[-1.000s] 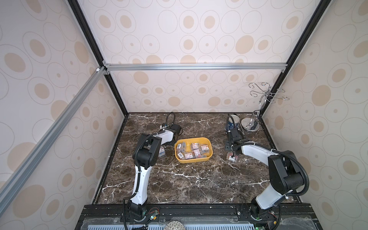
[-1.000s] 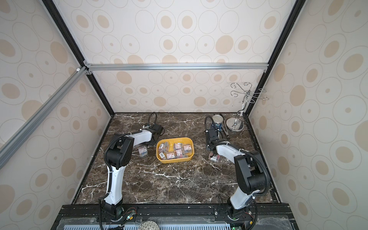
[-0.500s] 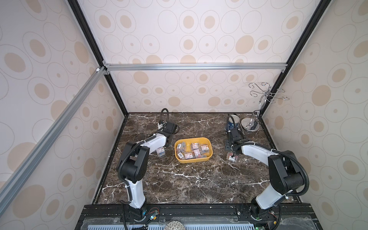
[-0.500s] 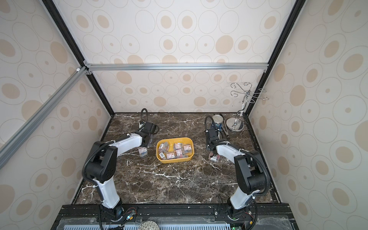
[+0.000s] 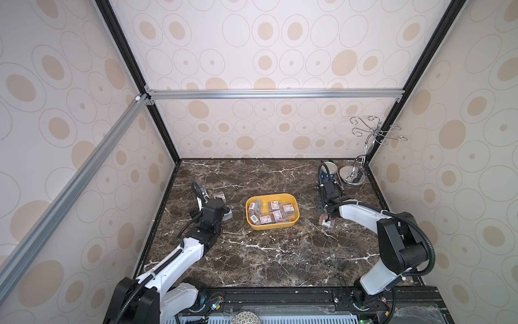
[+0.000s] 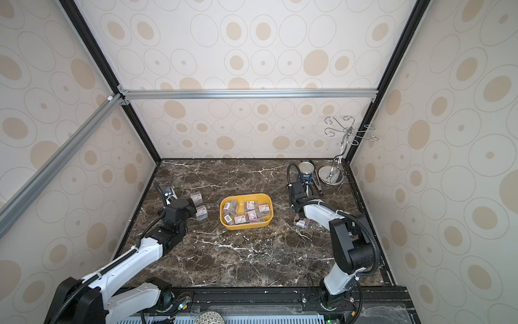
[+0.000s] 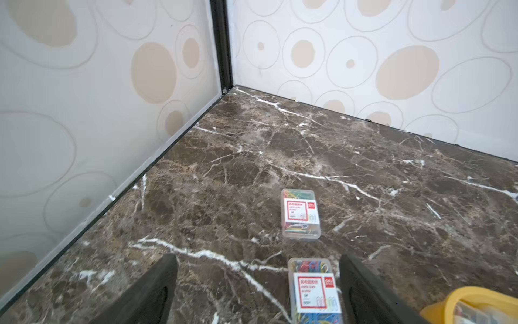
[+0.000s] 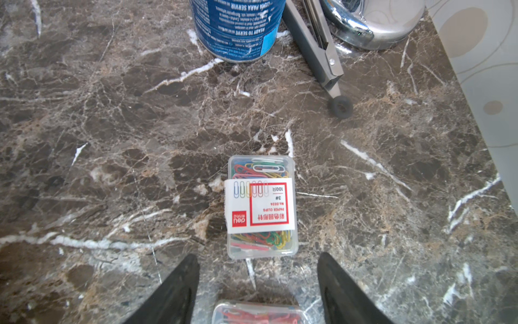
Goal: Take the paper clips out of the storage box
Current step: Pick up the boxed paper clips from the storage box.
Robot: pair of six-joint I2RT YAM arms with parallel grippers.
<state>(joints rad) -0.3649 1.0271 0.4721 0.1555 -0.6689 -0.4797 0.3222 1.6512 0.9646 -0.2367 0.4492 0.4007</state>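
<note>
1. The table [image 5: 266, 252] in front of the tray [image 5: 271, 226] is wide and bare between the arms.
2. Behind the tray, the marble is bare up to the back wall [image 5: 266, 134].
3. On the tray's left lie a far box [image 7: 300, 214] and a near box [image 7: 315, 291]. The near box leaves only a narrow lane to the tray, while bare marble runs out to the side wall [image 7: 84, 112].
4. The far right corner is crowded with a can [image 8: 238, 28], tongs [image 8: 314, 47] and a stand [image 8: 375, 22]. The tongs seem wedged between the other two.
5. The right box [image 8: 261, 206] lies apart from them, with another box close in front of it.
</note>
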